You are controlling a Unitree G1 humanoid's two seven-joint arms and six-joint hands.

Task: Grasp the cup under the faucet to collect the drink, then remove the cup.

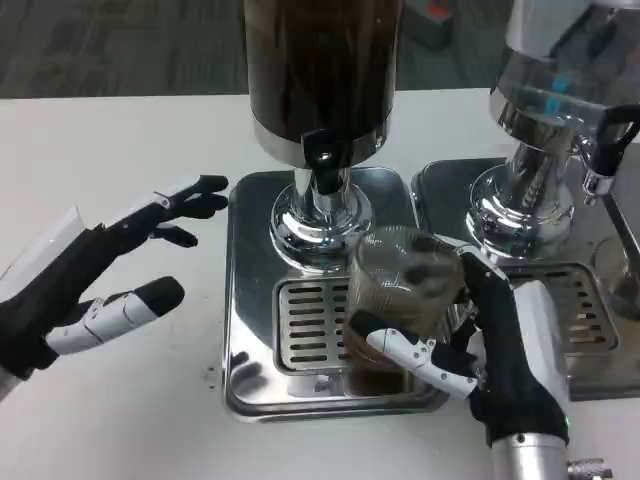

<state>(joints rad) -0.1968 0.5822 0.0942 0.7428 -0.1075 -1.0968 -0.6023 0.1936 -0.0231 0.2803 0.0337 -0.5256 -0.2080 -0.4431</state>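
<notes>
My right hand [500, 345] is wrapped around the clear cup [405, 290]: thumb across its near wall low down, the other fingers behind its far right side. Firm hold, as far as I can judge.

The cup is moving with my hand over the right edge of the slotted drip grate [305, 325], just ahead and left of my palm. It sits below and a little right of the black faucet [322, 155], not squarely under it, I think. There is dark liquid in the bottom of the cup; how full, I cannot tell through the glare.

Progress, my reading: grasp done, some drink collected, removal not yet done. Cup is on the move, still over the tray.

Outward from the hand: the chrome pedestal [320, 215] of the dark drink dispenser [322, 60] rises right behind the cup. To my right, very near the back of my hand, the second dispenser [545, 130] with its own tray [590, 300] and tap lever [605, 150]. A tight gap; pulling toward me looks like the freest way out, over the raised tray lip [330, 405].

My left hand [100, 285] hovers well to the left above the white table [120, 150], fingers spread, holding nothing.
</notes>
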